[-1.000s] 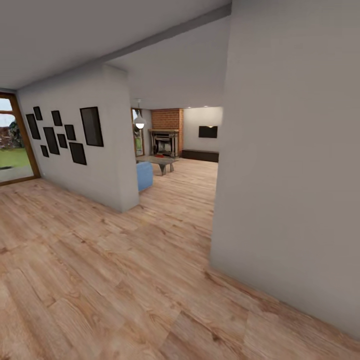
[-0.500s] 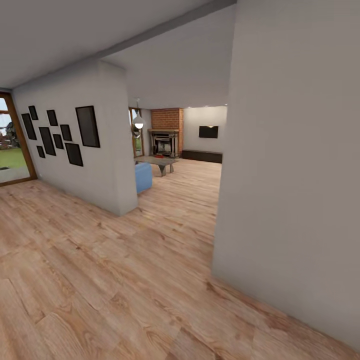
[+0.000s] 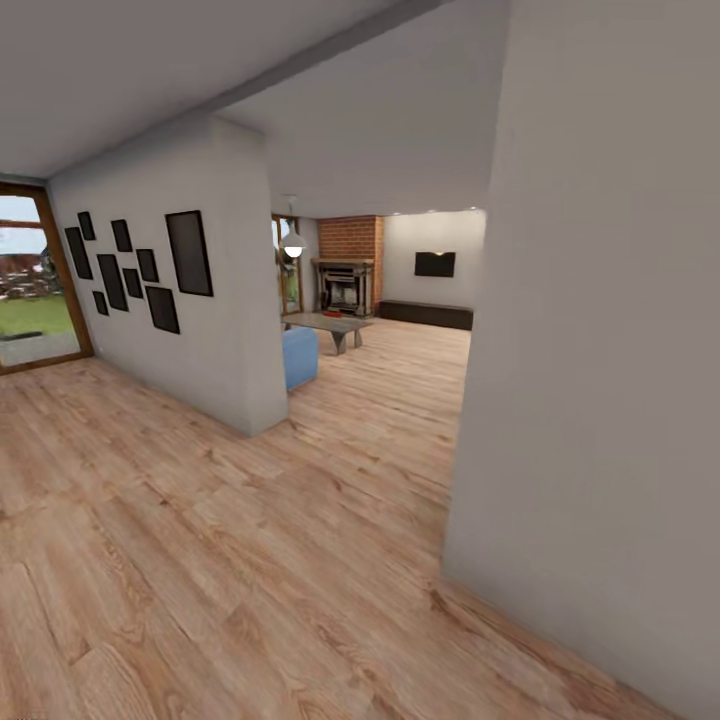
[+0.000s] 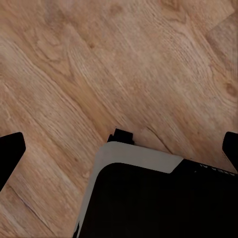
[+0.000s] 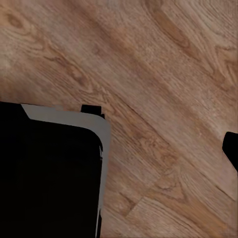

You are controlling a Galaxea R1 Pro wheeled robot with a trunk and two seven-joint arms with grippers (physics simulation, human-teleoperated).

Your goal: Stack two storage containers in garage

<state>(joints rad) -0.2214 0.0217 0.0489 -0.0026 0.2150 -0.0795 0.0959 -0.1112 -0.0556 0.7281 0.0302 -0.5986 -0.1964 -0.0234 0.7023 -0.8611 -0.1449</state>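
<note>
Ahead through the opening lies the living room (image 3: 400,330) — brick fireplace (image 3: 350,262), black TV (image 3: 435,264) on the far wall, long dark cabinet (image 3: 425,313) beneath it. A small red-orange patch sits on the low table (image 3: 328,322) before the fireplace, too small to identify as a container. A blue seat (image 3: 299,357) peeks past the wall corner. Both wrist views look down at plank floor (image 3: 250,540): left gripper (image 4: 119,148) spread wide, holding nothing — right gripper shows one fingertip (image 5: 232,148), so cannot tell.
</note>
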